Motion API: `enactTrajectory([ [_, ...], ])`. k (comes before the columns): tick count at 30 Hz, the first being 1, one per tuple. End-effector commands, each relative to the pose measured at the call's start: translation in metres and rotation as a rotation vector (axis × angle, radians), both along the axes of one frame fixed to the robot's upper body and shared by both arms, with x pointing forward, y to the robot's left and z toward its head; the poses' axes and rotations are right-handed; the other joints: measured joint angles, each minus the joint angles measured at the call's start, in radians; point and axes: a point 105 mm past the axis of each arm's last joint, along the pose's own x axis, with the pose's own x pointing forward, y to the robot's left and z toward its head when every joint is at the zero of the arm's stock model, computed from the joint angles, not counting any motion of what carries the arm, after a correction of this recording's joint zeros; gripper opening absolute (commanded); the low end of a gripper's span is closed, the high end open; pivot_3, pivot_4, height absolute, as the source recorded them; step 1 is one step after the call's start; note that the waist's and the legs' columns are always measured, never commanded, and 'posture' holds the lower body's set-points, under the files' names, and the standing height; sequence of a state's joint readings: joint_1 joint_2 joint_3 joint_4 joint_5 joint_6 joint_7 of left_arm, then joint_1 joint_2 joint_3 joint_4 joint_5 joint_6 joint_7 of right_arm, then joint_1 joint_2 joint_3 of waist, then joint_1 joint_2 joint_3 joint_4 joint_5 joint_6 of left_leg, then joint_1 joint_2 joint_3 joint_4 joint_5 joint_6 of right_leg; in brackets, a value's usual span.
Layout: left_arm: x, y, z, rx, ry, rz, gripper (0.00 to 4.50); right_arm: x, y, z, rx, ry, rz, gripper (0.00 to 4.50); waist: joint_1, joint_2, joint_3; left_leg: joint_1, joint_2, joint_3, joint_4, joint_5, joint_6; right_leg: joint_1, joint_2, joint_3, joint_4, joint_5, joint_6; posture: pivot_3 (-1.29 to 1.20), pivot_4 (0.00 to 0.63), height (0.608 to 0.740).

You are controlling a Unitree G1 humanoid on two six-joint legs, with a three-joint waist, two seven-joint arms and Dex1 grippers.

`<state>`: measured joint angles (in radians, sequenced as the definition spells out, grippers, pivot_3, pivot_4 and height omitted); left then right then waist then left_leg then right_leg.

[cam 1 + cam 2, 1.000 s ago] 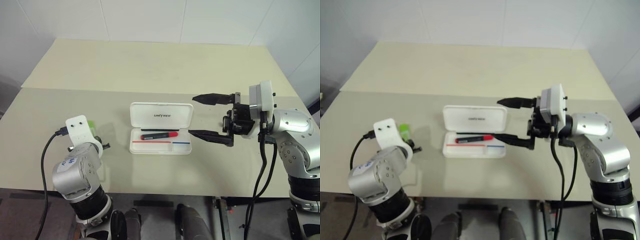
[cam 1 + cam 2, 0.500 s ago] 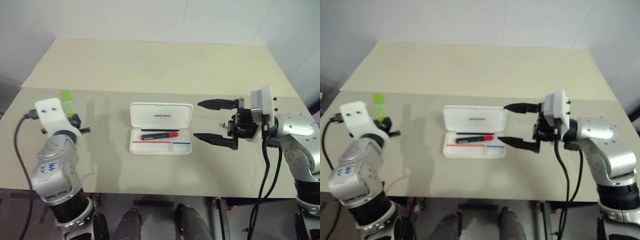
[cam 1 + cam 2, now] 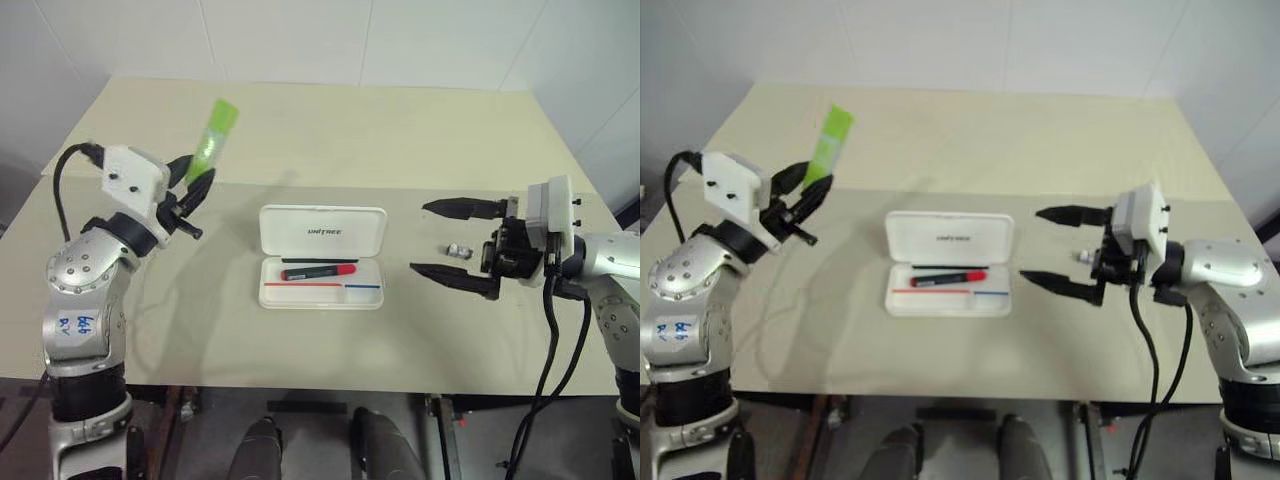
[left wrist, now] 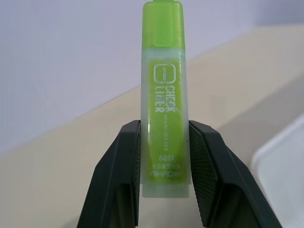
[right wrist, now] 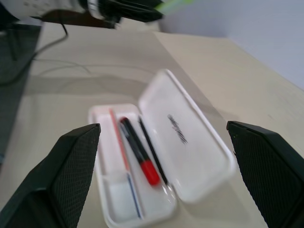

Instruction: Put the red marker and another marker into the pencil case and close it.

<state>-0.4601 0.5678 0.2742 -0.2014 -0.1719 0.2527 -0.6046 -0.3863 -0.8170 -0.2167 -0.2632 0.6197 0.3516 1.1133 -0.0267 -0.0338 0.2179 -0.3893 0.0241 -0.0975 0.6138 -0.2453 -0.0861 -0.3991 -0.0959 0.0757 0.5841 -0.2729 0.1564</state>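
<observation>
While the two black fingers of the left gripper (image 4: 164, 190) are pressing against both flat sides of the bright lime-green highlighter-like marker (image 3: 215, 131), that marker is standing up and tilting away from the robot, well above the cream tabletop (image 3: 330, 130) at its left side. Its lower end is sitting between the fingers (image 4: 121, 180), and its capped end is pointing up past them; white lettering is showing on the translucent barrel in the left wrist view.

On the other side, the right gripper (image 3: 445, 240) is hovering with its two black fingers (image 3: 452, 208) spread wide apart and nothing between them, pointing roughly level toward the middle of the tabletop. A tiny grey cap-like piece (image 3: 459, 249) is lying on the tabletop between those spread fingers as seen from the head camera; whether anything is touching it cannot be told.

Between the two arms, the white hard-plastic rectangular pencil case with rounded corners (image 3: 322, 235) is lying open on the tabletop, its lettered lid folded back flat on the far side. Inside the near tray, the slim red marker with a black middle (image 3: 319, 270) is lying lengthwise, next to a thin black line along the hinge side, with red and blue lines running along the near edge of the tray. The lime-green marker is well apart from the case, up and to its left.
</observation>
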Motion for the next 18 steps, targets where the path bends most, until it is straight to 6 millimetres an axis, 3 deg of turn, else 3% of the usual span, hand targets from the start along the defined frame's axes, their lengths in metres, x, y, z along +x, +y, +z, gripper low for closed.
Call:
enactTrajectory([
  [1, -0.009, -0.020, 0.014, 0.129, -0.115, -0.165, 1.00, -0.002, -0.010, 0.015, -0.005, -0.081, -0.048, 4.50, 0.000, 0.000, 0.000, 0.000, 0.000, 0.000, 0.000, 0.000, 0.000, 0.000, 0.000, 0.000, 0.000, 0.000, 0.000, 0.00, 0.150, 0.740],
  [8, -0.040, -0.066, -0.032, 0.307, 0.025, -0.629, 1.00, -0.001, -0.021, 0.019, 0.002, -0.112, -0.119, 4.50, -0.001, 0.001, 0.000, 0.000, 0.000, 0.000, -0.001, -0.001, 0.001, 0.000, 0.000, 0.000, 0.001, 0.002, 0.005, 0.00, 0.150, 0.740],
  [18, -0.047, -0.076, -0.081, 0.441, 0.312, -0.784, 1.00, -0.009, -0.014, 0.018, 0.021, -0.116, -0.122, 4.50, -0.001, 0.001, 0.001, 0.001, 0.001, 0.000, 0.000, -0.001, 0.001, 0.000, 0.000, 0.000, 0.003, 0.001, 0.004, 0.00, 0.150, 0.740],
])
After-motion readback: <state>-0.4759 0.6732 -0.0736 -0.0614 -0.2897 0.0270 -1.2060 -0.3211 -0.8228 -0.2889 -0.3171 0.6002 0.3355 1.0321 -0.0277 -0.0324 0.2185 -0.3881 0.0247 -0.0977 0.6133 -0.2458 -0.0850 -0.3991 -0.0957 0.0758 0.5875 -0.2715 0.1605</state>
